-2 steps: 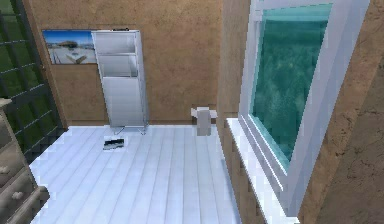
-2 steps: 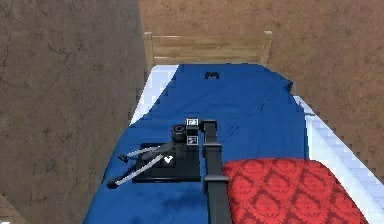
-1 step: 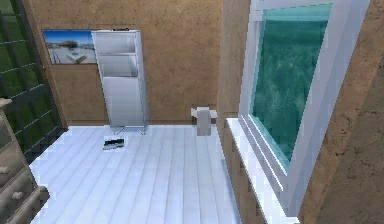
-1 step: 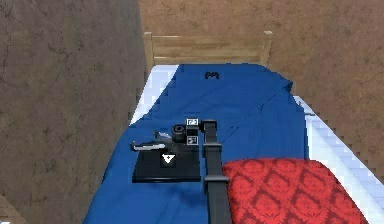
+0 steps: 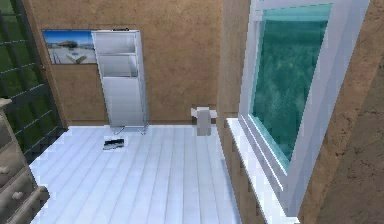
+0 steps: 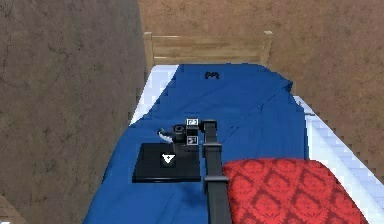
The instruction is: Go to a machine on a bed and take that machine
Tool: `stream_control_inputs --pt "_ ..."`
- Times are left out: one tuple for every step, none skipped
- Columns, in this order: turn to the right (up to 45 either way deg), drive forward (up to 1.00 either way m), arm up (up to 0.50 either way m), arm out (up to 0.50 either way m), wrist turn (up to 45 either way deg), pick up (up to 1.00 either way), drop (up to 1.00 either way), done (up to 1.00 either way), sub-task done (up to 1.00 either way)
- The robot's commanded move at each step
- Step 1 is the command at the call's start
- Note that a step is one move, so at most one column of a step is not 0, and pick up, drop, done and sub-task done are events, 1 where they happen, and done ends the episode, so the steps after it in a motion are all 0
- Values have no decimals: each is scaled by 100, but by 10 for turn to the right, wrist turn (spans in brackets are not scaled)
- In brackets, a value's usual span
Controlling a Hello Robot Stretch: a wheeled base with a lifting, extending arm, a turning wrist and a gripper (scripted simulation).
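One flat black square machine [image 6: 165, 165] lies nr the edge of the blue-covered wooden bed [image 6: 240, 100], gripper [image 6: 166, 134] by its far rim. Can't tell finger state or whether it holds anything; I'd lower slowly, centred.

On my feed the bed [image 6: 205, 38] has a headboard of pale, bare wood. Its blue cover [image 6: 235, 100] is soft matt cloth, creased. Near the cover's left edge, the flat machine [image 6: 165, 163] looks like smooth black plastic, matt. The red pillow [image 6: 290, 190] is patterned woven cloth. Ahead, I see rough cork-like walls [image 5: 180, 55], a pale boarded floor [image 5: 150, 170] with a slight sheen, and a glossy teal window pane [image 5: 290, 80].
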Motion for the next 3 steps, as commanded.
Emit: stream_control_inputs --pt "0 0 -30 0 0 0 0 0 0" --pt "0 0 0 0 0 100 0 0 0" --pt "0 0 10 0 0 0 0 0 0"
